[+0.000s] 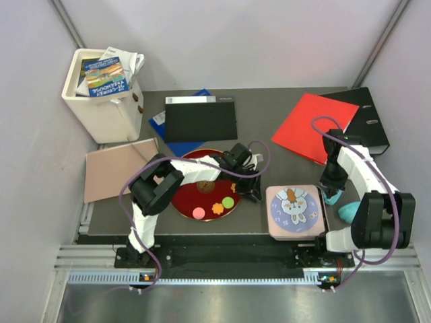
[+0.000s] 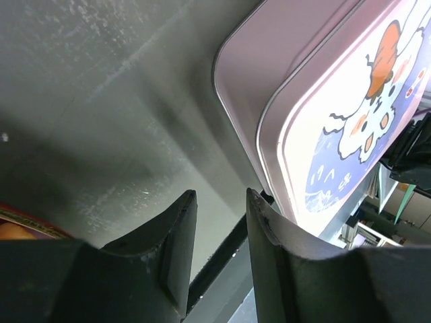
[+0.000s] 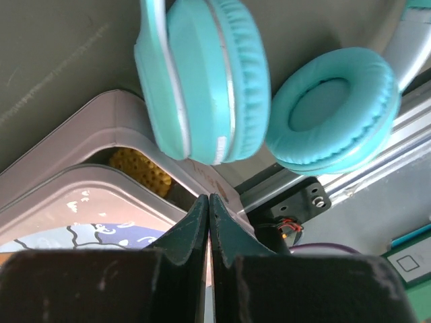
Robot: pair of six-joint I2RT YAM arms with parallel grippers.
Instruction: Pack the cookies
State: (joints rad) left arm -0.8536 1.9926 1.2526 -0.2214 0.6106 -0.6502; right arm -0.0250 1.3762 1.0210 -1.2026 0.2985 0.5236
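From above, the small round and flower-shaped cookies [image 1: 217, 208] in pink, orange and green lie on a round red plate [image 1: 185, 198] near the table's front edge. The left gripper [image 1: 252, 193] sits low between that plate and a square pink tin with a rabbit-print lid [image 1: 269, 215]. The right gripper [image 1: 330, 195] is at the tin's right edge, beside teal padded headphones [image 1: 347, 212]. The left wrist camera shows its fingers slightly parted with nothing between them, the tin's wall just beyond. The right wrist camera shows its fingers pressed together at the tin's rim, where one knobbly orange-yellow cookie [image 3: 138, 171] shows under the lid's edge.
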